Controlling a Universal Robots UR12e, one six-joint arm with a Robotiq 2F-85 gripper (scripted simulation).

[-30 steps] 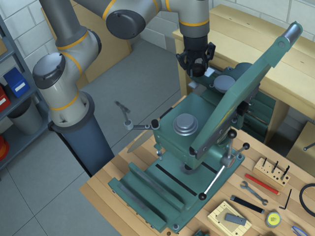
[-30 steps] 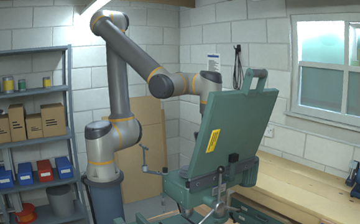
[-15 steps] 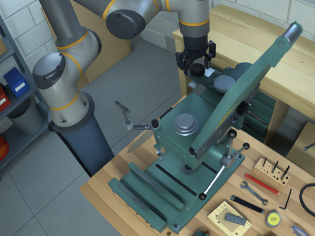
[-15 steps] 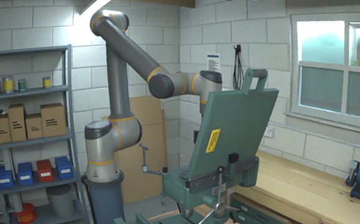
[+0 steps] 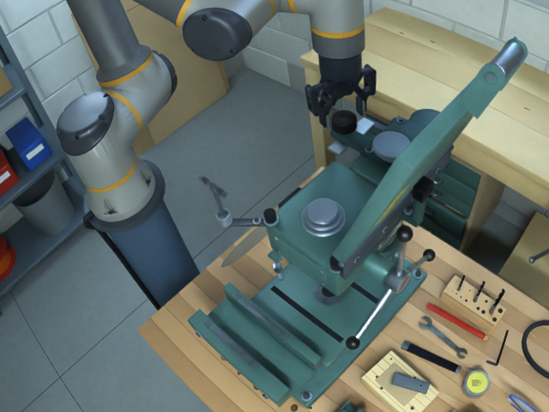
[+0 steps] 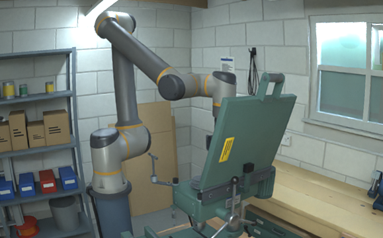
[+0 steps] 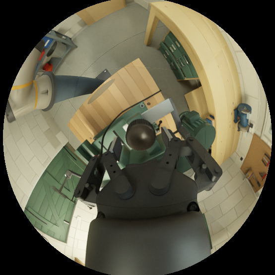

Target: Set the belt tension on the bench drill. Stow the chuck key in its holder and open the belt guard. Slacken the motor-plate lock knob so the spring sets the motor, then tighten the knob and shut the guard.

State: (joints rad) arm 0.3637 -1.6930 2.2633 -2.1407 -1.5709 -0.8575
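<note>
At the rear of the green bench drill (image 5: 310, 248), the black motor-plate lock knob (image 5: 344, 121) (image 7: 139, 136) sits on the motor plate, and my gripper (image 5: 340, 106) (image 7: 140, 143) hangs just above it, open and empty, with a finger on either side of the knob. The belt guard (image 5: 412, 168) (image 6: 246, 140) stands tilted open, showing the stepped spindle pulley (image 5: 323, 216) and the motor pulley (image 5: 390, 145). The chuck key (image 5: 217, 197) (image 6: 153, 169) sits upright in its holder on a side arm at the drill head's left. The guard hides my gripper from the second side camera.
A wooden drill-bit block (image 5: 473, 302) sits on the bench right of the drill with a wrench (image 5: 441, 337), red pencil, hex key and tape measure. The feed handles (image 5: 401, 266) stick out at the head's front. The robot pedestal (image 5: 146, 248) stands left; a second bench (image 5: 465, 102) runs behind.
</note>
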